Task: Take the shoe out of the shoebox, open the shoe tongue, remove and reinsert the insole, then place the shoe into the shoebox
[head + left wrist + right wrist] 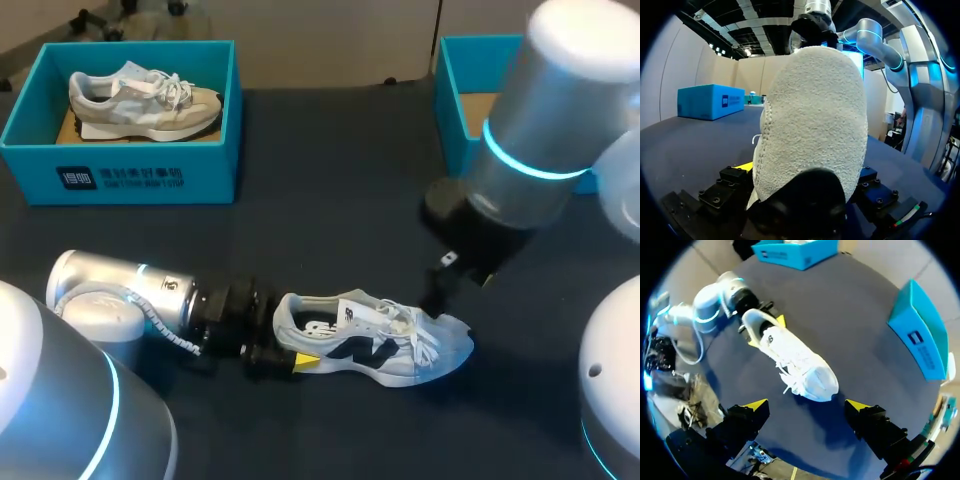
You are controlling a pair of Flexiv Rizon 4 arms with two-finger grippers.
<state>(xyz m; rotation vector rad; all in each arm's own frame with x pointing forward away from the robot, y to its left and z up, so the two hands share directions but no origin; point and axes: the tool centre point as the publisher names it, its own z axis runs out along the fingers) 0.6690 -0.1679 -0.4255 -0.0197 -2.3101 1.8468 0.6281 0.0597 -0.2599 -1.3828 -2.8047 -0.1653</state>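
Observation:
A white and grey shoe with a dark side logo stands upright on the dark table, toe pointing right. My left gripper lies low on the table behind it, its fingers against both sides of the heel. In the left wrist view the fuzzy heel fills the space between the fingers. My right gripper hangs just above the toe, open and holding nothing. In its own view the shoe lies ahead of the open right gripper. An open teal shoebox stands at the back right.
A second teal box at the back left holds another pale shoe. My right arm's thick body looms over the right half of the table, and my left arm lies along the front left.

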